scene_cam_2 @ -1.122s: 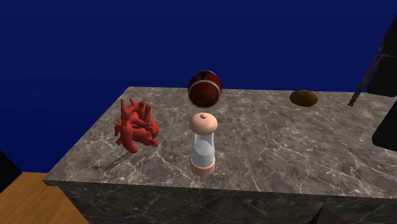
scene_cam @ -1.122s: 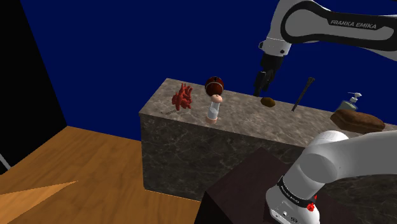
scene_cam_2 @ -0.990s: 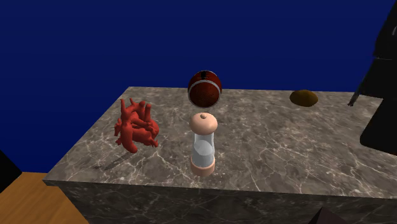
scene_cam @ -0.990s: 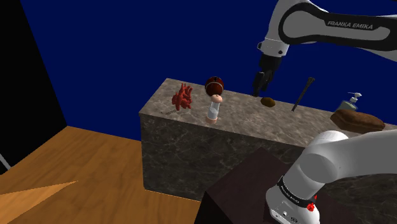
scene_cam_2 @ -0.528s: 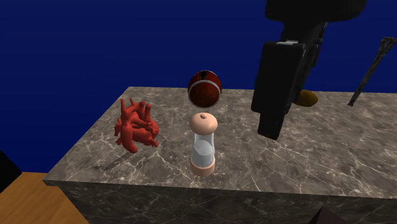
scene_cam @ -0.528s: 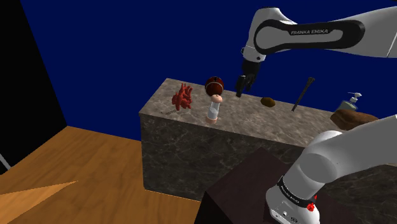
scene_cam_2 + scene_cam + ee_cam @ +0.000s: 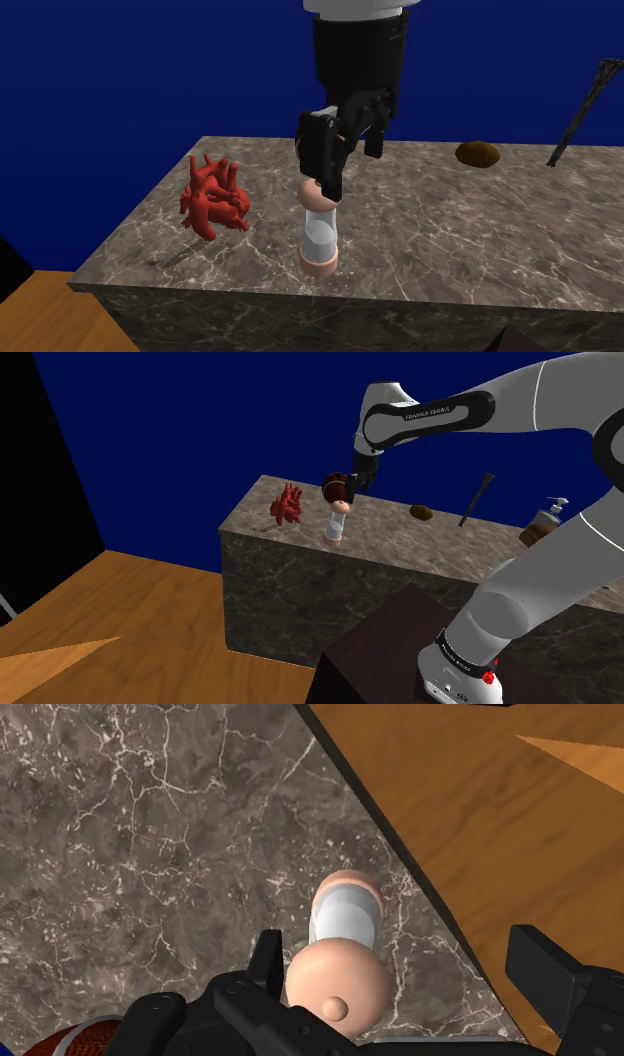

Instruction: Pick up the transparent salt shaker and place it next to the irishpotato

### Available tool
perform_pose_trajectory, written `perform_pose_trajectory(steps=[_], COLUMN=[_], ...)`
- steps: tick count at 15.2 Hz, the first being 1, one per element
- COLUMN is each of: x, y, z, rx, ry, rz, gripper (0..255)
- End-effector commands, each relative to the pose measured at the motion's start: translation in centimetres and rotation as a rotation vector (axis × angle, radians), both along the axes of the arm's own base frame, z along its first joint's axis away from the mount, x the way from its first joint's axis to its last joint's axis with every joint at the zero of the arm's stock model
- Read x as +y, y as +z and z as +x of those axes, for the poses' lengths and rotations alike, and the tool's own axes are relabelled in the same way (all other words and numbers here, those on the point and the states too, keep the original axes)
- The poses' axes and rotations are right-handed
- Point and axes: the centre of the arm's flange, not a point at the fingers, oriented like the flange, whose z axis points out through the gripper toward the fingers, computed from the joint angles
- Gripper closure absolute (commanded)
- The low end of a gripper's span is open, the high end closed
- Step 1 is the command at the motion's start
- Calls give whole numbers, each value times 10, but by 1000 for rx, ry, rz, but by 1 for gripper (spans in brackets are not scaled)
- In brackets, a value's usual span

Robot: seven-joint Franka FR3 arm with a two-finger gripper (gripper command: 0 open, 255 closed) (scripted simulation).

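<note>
End effector [image 7: 352,484] position: above the shaker [image 7: 336,524], pointing down at the table [image 7: 300,567]. Finger state: spread wide, nothing clasped. In the wrist view the shaker [image 7: 345,919] cap lies between the fingers, just beside one finger [image 7: 266,959]; it appears untouched, though contact there is hard to judge.

Shaker [image 7: 320,235] position: upright on the table [image 7: 480,240], near the edge facing the wooden floor [image 7: 480,804]. Body clear, cap and base pale pink.

Potato [image 7: 478,154] position: on the same table, near the far edge, well apart from the shaker.

Other items:
- dark red ball [image 7: 335,483], behind the shaker, partly covered by the end effector [image 7: 345,165]
- red branched figure [image 7: 213,196], near the shaker, on the side away from the potato [image 7: 421,511]
</note>
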Motion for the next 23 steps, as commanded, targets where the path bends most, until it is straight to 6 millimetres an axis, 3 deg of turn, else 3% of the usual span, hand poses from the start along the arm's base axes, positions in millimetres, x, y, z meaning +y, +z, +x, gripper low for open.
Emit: perform_pose_trajectory(steps=[1, 6, 14, 22, 23], x=[0, -4, -11, -11, -11], y=[-13, -40, -81, -81, -81], z=[22, 79, 83, 83, 83], rx=[-9, -30, -31, -31, -31], ry=[1, 2, 3, 3, 3], rz=[-12, -41, -43, -43, -43], gripper=[0, 0, 0, 0, 255])
